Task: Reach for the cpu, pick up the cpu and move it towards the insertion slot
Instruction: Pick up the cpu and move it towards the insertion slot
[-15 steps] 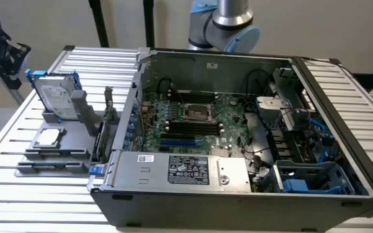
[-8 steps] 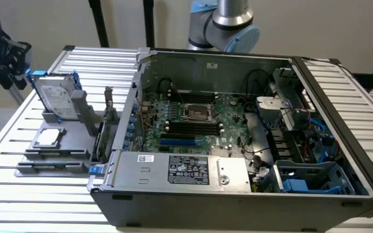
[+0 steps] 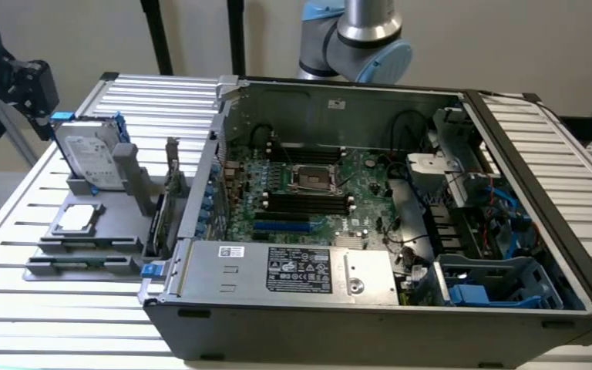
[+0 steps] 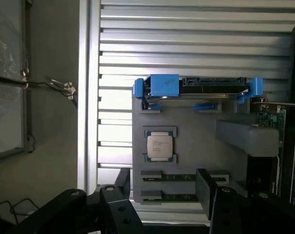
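Cpu [image 4: 159,145] in grey tray [image 4: 196,146] pocket | insertion slot [image 3: 314,179] inside open case [image 3: 378,331]

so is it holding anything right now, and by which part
Nothing is held. The end effector is open with nothing between its fingers, and the cpu lies apart from it in its grey holder.

exterior view: high, oblique. wrist view: overhead, nearer. shared: grey fixture [image 3: 116,223], cpu [image 4: 159,145].

Arm [image 3: 366,31]: my silver-grey tube, with rounded joints capped in pale blue.
Gripper [image 4: 162,173]: mine is matte black, with two blocky, angular fingers [image 4: 208,195].
Mount [image 4: 113,214]: black plates with round bolt recesses.
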Controlling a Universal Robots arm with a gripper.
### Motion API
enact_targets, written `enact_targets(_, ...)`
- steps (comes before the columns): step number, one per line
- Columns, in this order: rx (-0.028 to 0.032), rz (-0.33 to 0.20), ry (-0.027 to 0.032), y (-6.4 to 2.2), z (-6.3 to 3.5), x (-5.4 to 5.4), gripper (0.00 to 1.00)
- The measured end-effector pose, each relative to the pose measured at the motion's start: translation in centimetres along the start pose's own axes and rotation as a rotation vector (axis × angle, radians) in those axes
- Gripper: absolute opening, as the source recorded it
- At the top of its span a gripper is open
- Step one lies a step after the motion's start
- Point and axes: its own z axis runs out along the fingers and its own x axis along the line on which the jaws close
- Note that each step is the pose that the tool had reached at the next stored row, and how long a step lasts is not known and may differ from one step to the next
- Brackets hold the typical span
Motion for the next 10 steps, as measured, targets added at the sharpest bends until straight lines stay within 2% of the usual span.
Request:
enact_targets(1,-0.0001,0.000,0.0004,0.00,0.01,0.00,0.65)
enact_targets(5,-0.0002,0.000,0.0021,0.00,0.10,0.00,0.65)
enact_targets(10,-0.0008,0.000,0.0023,-0.14,0.90,-0.08,0.65)
